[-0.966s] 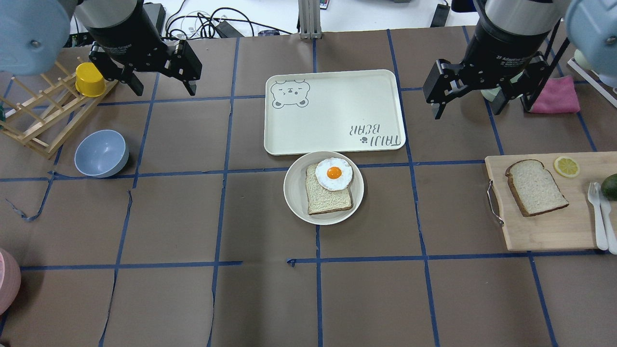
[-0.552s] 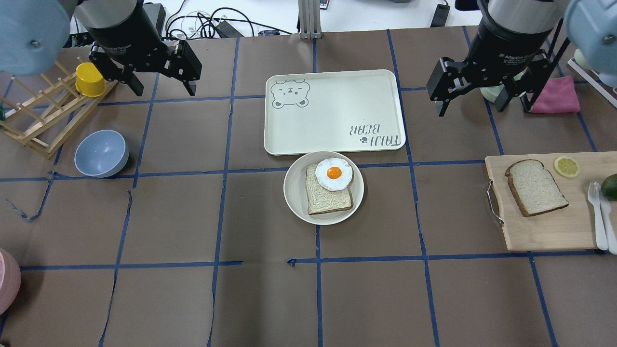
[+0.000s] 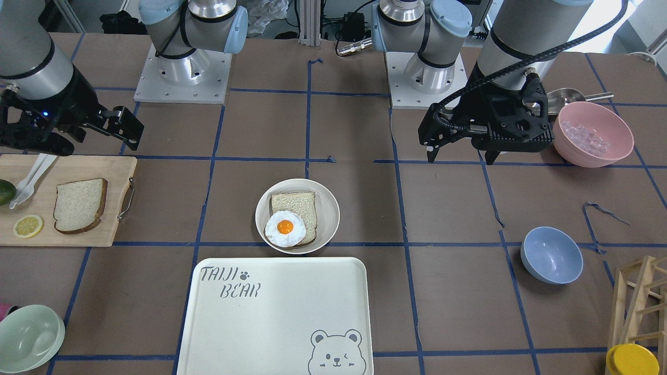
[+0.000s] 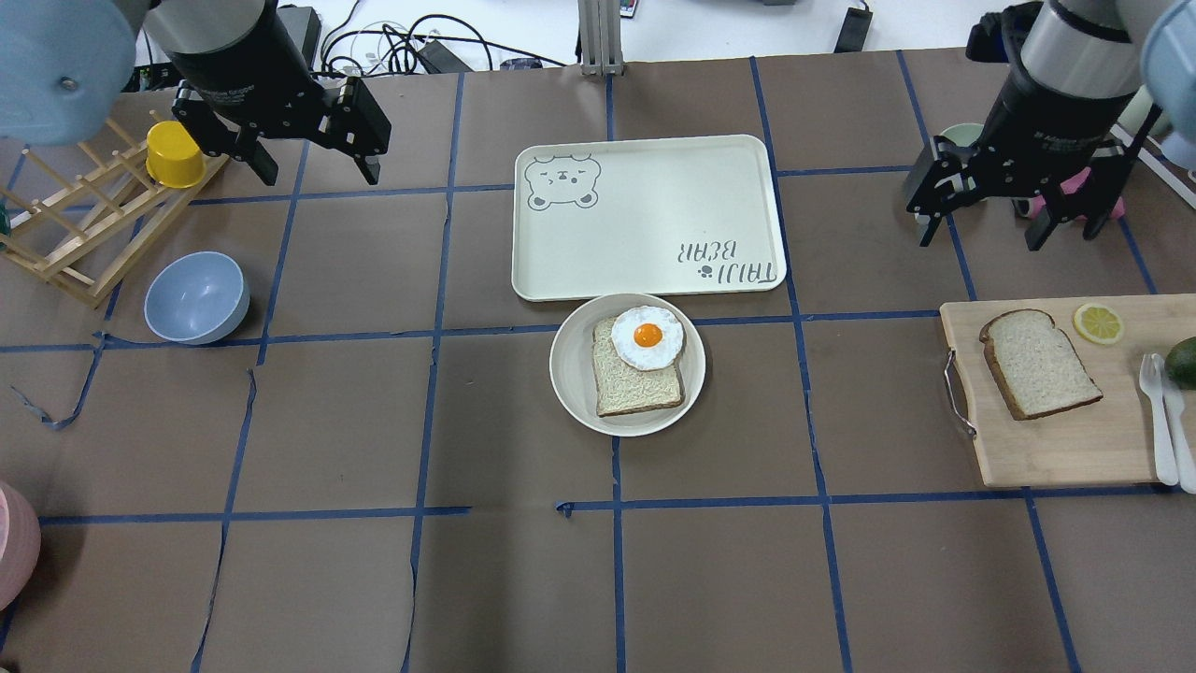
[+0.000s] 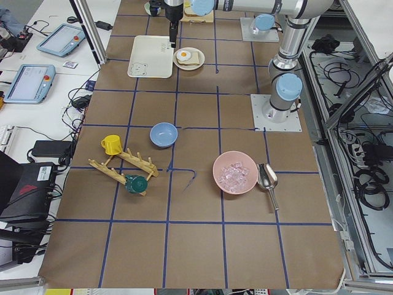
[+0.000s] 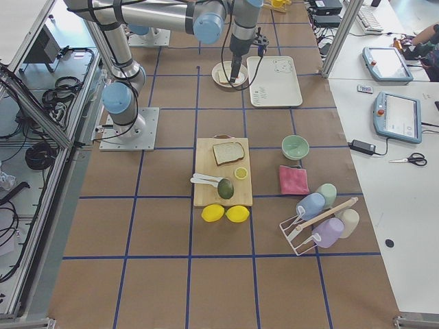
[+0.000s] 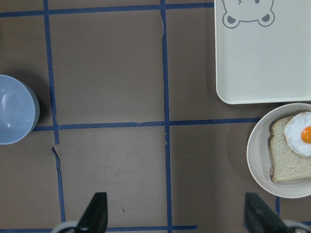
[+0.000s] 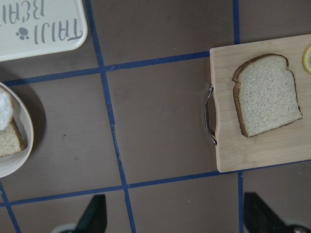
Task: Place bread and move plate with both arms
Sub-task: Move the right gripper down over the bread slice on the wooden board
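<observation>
The bread [image 4: 1039, 365], a dark-crusted slice, lies on a wooden cutting board [image 4: 1056, 449] at the right; it also shows in the right wrist view [image 8: 266, 94]. The plate [image 4: 572, 379] sits mid-table and holds a smaller slice topped with a fried egg [image 4: 647, 336]. My right gripper [image 4: 981, 241] is open and empty, above the table just behind the board's left end. My left gripper [image 4: 320, 176] is open and empty at the far left.
A bear-print tray [image 4: 645, 215] lies just behind the plate. A blue bowl [image 4: 196, 297], a wooden rack [image 4: 75, 234] and a yellow cup [image 4: 174, 154] stand at the left. A lemon slice [image 4: 1098, 322], white cutlery [image 4: 1160, 421] and an avocado [image 4: 1185, 362] share the board.
My right gripper has moved to the right and nearer the cutting board, still open. The left arm, plate and bread have not moved.
</observation>
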Controlling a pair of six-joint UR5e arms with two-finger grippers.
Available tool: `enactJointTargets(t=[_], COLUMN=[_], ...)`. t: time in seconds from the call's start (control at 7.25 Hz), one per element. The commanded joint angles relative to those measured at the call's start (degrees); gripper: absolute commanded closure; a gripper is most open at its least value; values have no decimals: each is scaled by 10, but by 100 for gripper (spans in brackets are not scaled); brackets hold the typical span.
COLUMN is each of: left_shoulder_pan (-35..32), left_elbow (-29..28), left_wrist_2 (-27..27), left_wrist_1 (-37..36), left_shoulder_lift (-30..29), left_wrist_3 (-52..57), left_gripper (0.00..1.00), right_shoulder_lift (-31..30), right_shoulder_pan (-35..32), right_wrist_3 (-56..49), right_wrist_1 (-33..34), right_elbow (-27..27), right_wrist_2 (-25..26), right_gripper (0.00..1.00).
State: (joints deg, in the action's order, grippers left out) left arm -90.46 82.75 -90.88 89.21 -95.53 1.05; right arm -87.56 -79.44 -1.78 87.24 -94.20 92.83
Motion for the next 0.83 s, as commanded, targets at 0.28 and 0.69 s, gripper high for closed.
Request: enactJointTargets(t=[0.28,0.69], left_shoulder_pan=[1,0], left_elbow=[0,1], left_wrist_2=[1,0], left_wrist_1=[-3,-4], left_shoulder_lift=[1,0], left_wrist_3=[0,0], left_gripper=[0,0], right_shoulder_lift=[65,131], right_shoulder_pan=[58,63], right_wrist_3=[-9,-9], right_wrist_1=[229,310], right_elbow=[-144,-152], right_wrist_2=[40,80], right_gripper=[24,45])
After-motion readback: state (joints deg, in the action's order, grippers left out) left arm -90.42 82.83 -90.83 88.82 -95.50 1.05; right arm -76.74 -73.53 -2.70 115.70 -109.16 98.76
